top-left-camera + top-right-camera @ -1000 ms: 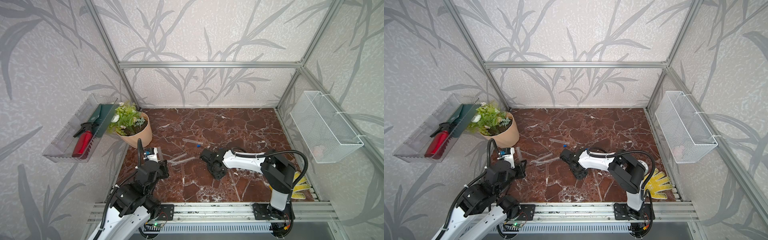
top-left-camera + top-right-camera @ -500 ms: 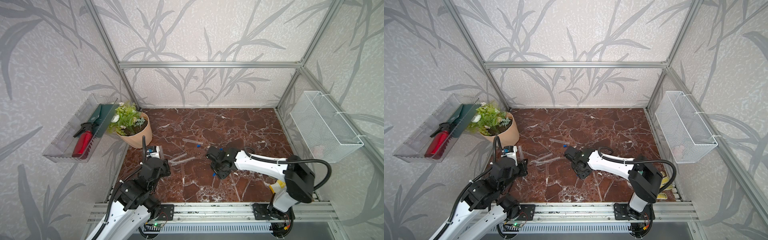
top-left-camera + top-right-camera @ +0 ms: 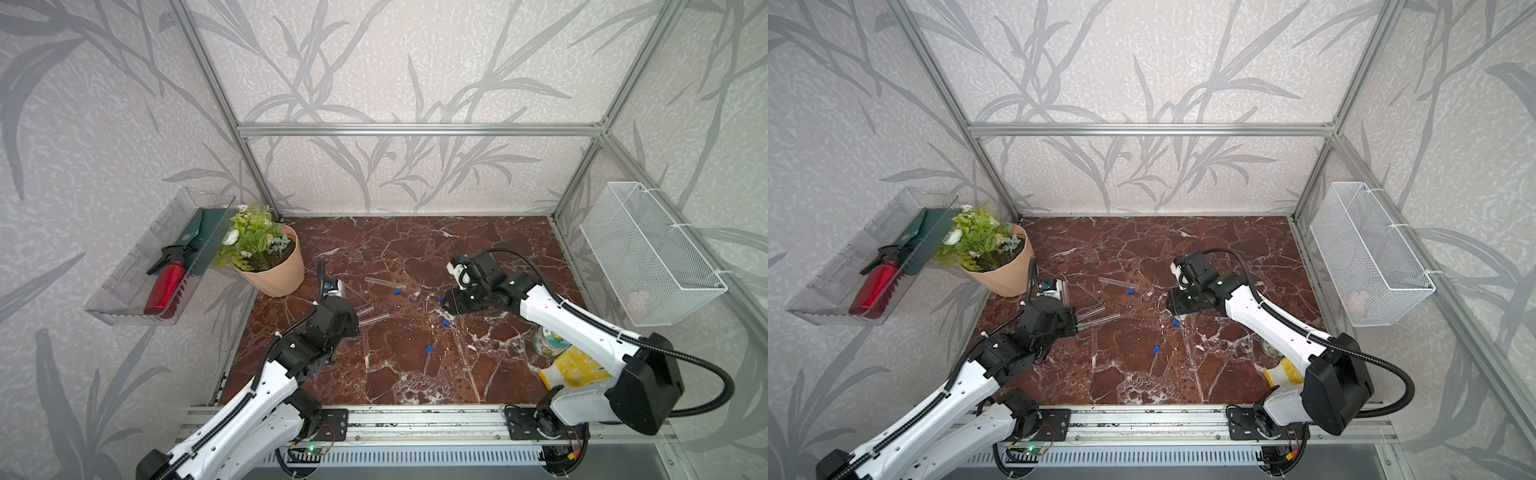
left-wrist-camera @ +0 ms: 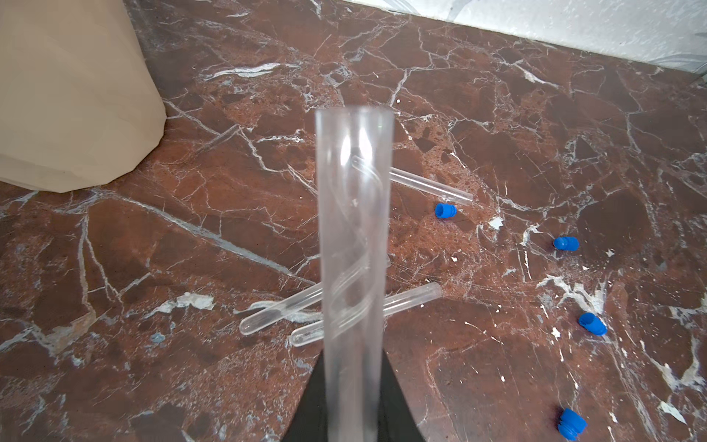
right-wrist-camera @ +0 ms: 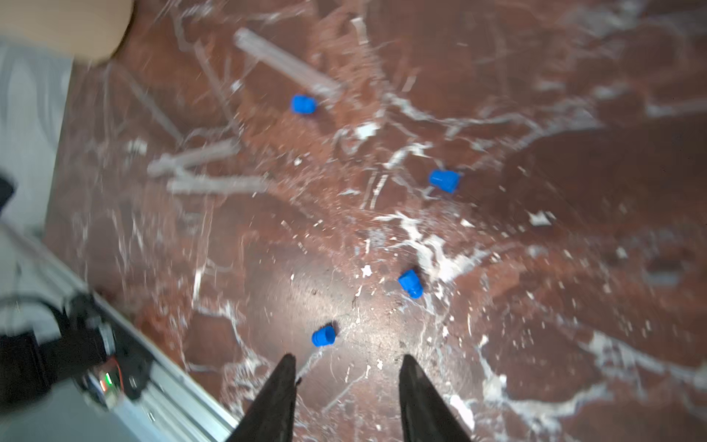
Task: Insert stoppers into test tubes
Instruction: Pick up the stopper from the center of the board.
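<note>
Since a second ago my right arm has swung its elbow out to the right and carried my right pincer [image 5: 348,359] farther from the front rail; my left arm has carried its pincer forward and to the right. Nearest the rail, by my right arm, a yellow knitted glove [image 3: 573,370] lies just beside a small round tin [image 3: 550,340]. The right pincer's jaws stand apart with nothing between them, over the red-brown marble-patterned floor [image 3: 415,382]. Closest to its fingertips in the wrist view lies a tiny bright blue plastic stopper [image 5: 324,336]. A second blue stopper [image 5: 410,283] lies a little beyond and a third blue stopper [image 5: 443,180] further on, all loose on the floor.

My left pincer [image 4: 354,361] is clamped on a clear slender test tube [image 4: 354,229], which sticks out past the fingers, its open mouth unplugged. Beneath it two more clear tubes [image 4: 281,312] lie flat, close together. Farther out a lone clear tube [image 4: 428,183] lies flat, the fourth blue stopper [image 4: 445,210] just beside its open end. Farthest back on my left stands a beige faceted flowerpot [image 3: 274,274] holding a green leafy plant.
</note>
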